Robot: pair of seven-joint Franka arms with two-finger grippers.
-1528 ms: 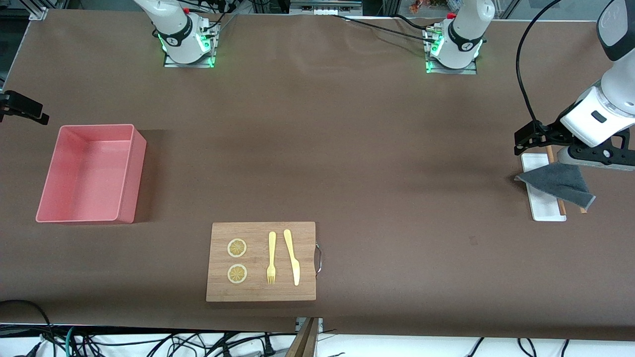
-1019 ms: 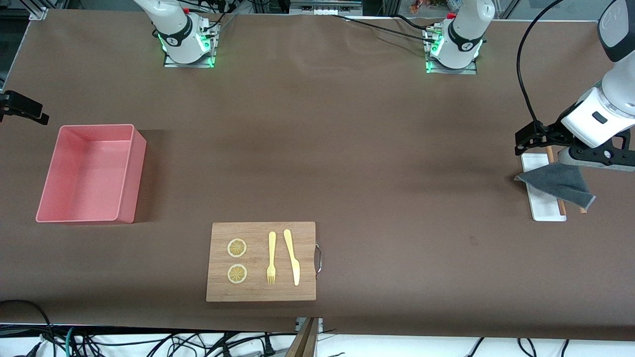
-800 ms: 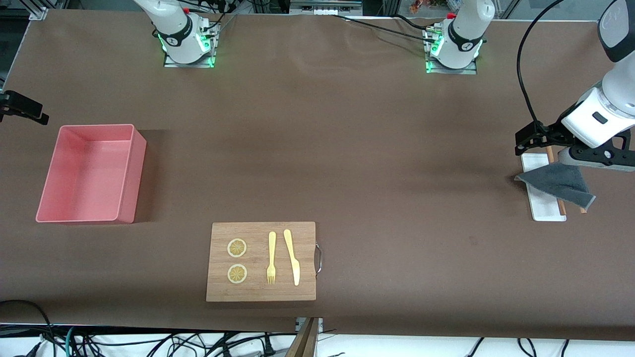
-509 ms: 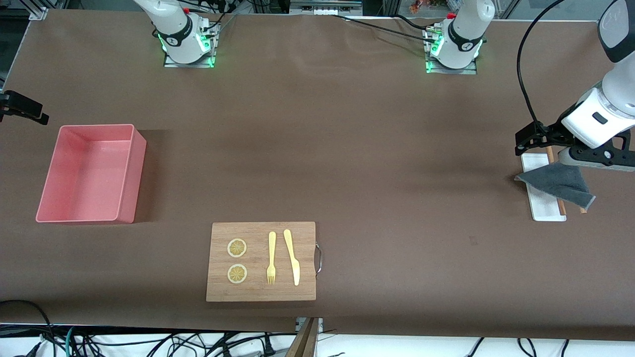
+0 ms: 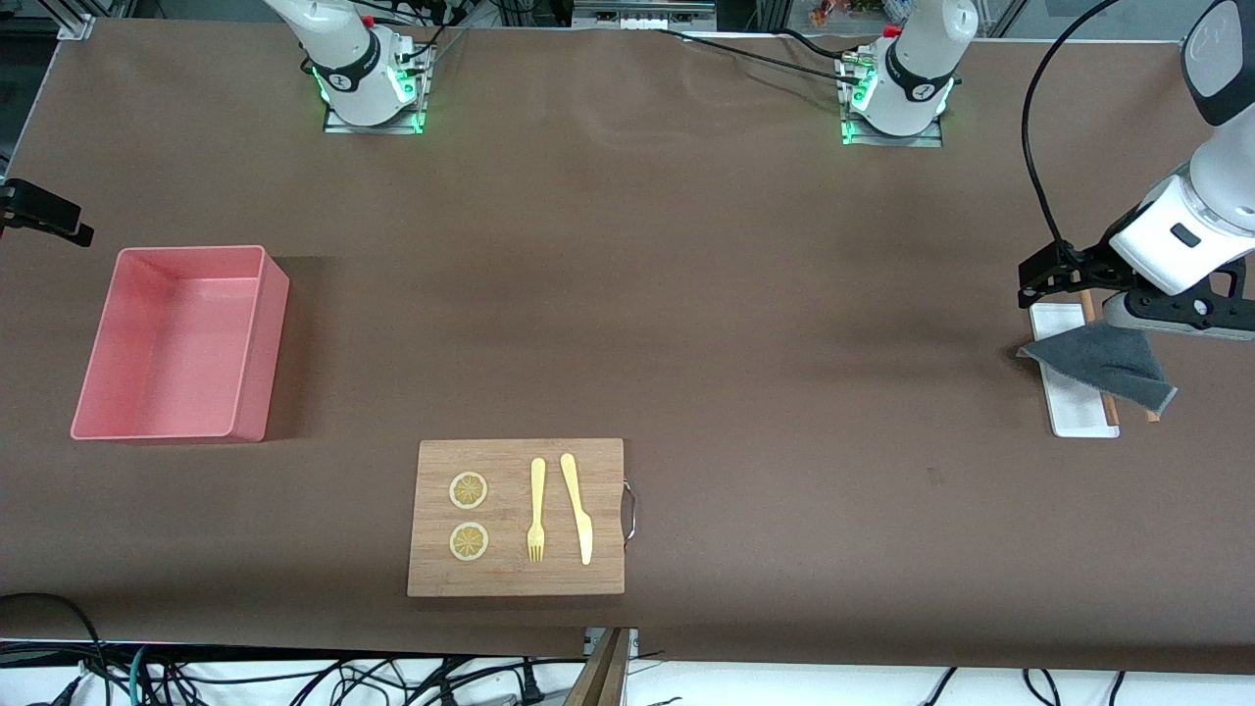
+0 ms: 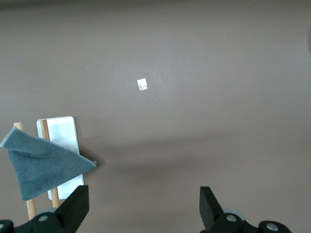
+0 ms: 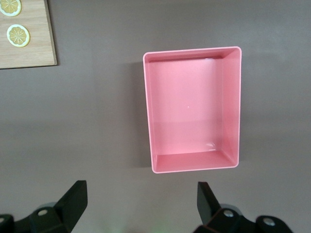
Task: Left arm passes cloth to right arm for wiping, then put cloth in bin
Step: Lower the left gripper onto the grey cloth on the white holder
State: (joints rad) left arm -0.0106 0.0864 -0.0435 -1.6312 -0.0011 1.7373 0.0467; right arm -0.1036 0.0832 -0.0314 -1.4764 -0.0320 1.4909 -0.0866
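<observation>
**Cloth lying on the tray, both claws open and empty**

Parts of both arms are being cut off by the front view's edges: the right arm (image 5: 333, 44) is showing only its base and part of its claw, and the left arm (image 5: 1191, 230) is running out past the edge at its own end of the table. The right claw (image 7: 141, 201) is appearing partly at the front view's edge and in its wrist view, where its fingers are standing wide apart and holding nothing as it is hanging over the table beside the pink bin (image 7: 194, 109). The cloth (image 5: 1103, 361), grey face up, is lying draped over a white tray (image 5: 1077, 412) and two wooden sticks (image 5: 1111, 407), hiding part of both. The left claw (image 6: 143, 208) is hovering with fingers spread wide and empty; the cloth (image 6: 41, 162) is lying off to one side of it, not between its fingers. The left wrist is bending downward above the tray's end farther from the front camera. A wooden cutting board (image 5: 515, 517) carrying two lemon slices (image 5: 468, 490), a fork (image 5: 536, 510) and a knife (image 5: 578, 508) is sitting near the table's (image 5: 627, 294) front edge.
</observation>
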